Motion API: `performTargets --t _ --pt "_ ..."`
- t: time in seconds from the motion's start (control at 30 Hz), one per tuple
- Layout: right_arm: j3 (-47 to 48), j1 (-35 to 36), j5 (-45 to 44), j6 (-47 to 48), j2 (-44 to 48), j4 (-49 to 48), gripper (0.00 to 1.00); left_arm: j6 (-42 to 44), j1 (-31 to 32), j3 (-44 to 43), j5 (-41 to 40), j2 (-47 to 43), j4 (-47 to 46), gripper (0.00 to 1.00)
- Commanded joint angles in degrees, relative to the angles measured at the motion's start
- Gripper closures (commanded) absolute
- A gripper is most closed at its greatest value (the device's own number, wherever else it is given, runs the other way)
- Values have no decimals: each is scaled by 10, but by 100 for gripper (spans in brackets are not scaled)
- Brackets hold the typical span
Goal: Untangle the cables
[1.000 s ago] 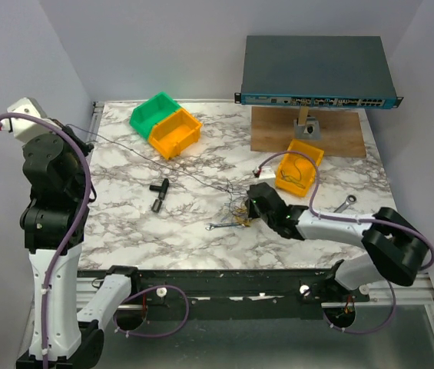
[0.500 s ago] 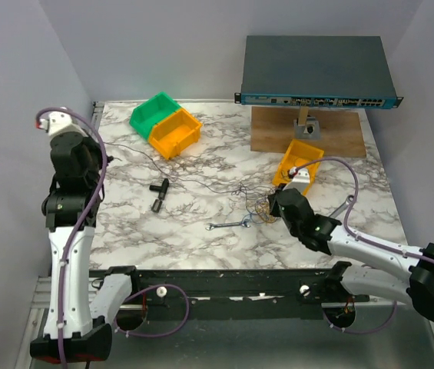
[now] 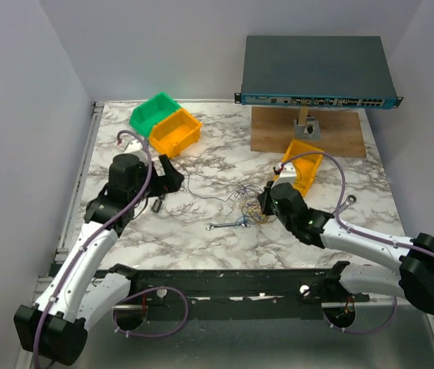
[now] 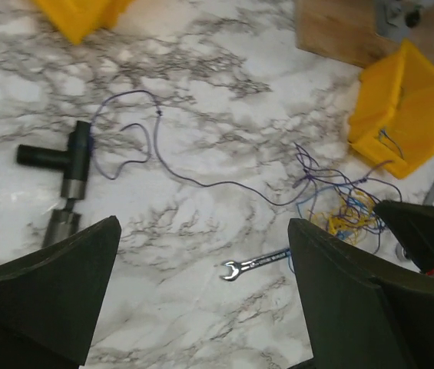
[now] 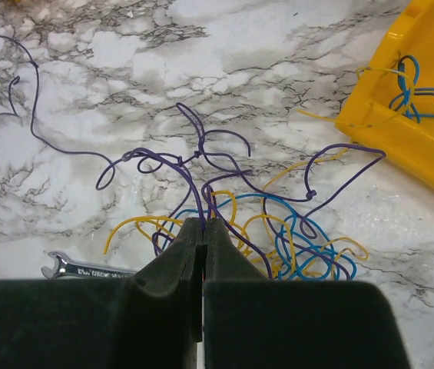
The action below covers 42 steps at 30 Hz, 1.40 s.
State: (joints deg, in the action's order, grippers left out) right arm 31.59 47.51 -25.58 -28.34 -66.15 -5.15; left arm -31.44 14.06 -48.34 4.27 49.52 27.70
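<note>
The cables (image 3: 247, 209) lie in a loose tangle of thin purple, yellow and blue wires (image 5: 278, 231) near the middle of the marble table (image 3: 201, 154). My right gripper (image 5: 203, 223) is shut on a purple strand at the tangle's right edge, low over the table (image 3: 263, 204). One long purple wire (image 4: 201, 181) trails slack leftward from the tangle (image 4: 343, 207) and ends in loops beside a black T-shaped tool (image 4: 69, 165). My left gripper (image 4: 203, 231) is open above bare marble with nothing between its fingers, hovering left of the tangle (image 3: 170, 175).
A silver wrench (image 4: 256, 264) lies just left of the tangle, and another wrench (image 3: 346, 202) sits to the right. A yellow bin (image 5: 424, 108) behind the right gripper holds more wires. Green (image 3: 150, 112) and orange (image 3: 175, 131) bins stand at the back left. A network switch (image 3: 316, 69) rests on a wooden board (image 3: 339, 134).
The left arm swung down from high on the left to over the table and its gripper opened. The long purple wire, taut before, now lies slack. The right gripper stayed shut.
</note>
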Motion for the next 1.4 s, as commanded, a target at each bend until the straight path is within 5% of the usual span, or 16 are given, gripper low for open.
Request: performTargets --t 0.0,0.33,0.83,0.9,1.03,1.17,1.37 --pt "17 -1 20 11 -10 -9 99 17 74 62 88 41 -156 4" --pt "34 -2 17 16 -14 2 99 208 229 -28 54 285 -175 20" --pt "46 -3 20 17 -13 6 99 228 257 -121 65 463 -220 33" --pt "46 -3 19 16 -10 7 99 221 258 -130 70 483 -223 43" --pt "42 -4 19 15 -7 10 97 211 258 -139 65 499 -230 97" --pt "31 -5 26 3 -11 16 37 213 257 -122 41 458 -236 100" --pt "27 -10 111 -6 -47 17 7 225 257 -95 44 377 -237 100"
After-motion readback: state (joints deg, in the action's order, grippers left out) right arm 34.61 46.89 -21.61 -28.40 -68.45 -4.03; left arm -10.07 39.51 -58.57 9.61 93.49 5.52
